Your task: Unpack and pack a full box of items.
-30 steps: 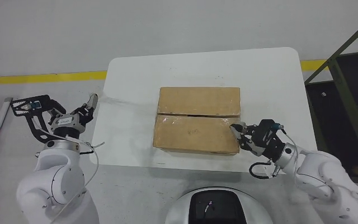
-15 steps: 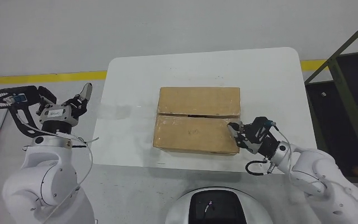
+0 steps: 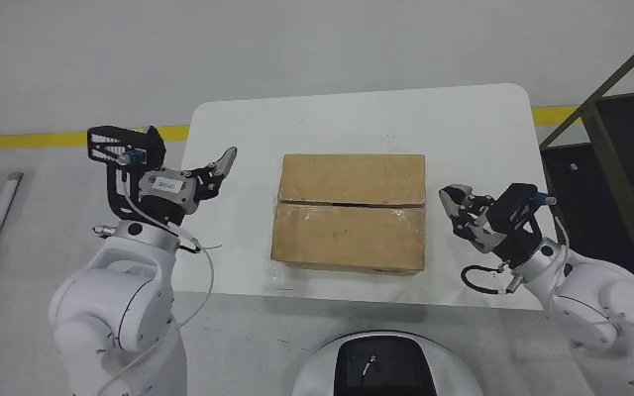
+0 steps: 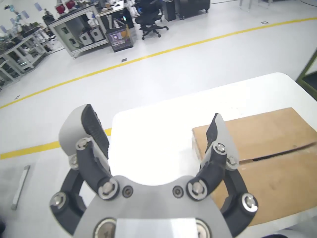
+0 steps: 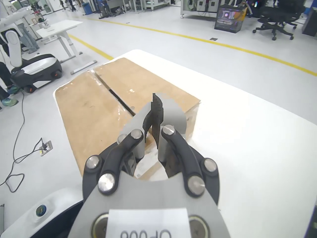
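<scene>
Box: you have one cardboard box [image 3: 349,211], its two top flaps [image 3: 352,178] closed, mid-table [image 3: 475,129], toward the front edge.
Left gripper [image 4: 153,125]: one, over the table's left edge, apart from the box; fingers spread, holding nothing.
Right gripper [image 5: 156,107]: one, over the table's right side, near the box's right end; fingers pressed together, empty.

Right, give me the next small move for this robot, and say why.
Probably bring the left gripper across to the middle seam of the closed brown cardboard box. Its jaws stand open beside the box's end, the flaps lie flat with a dark gap between them, and the right gripper is shut, off the other end.
</scene>
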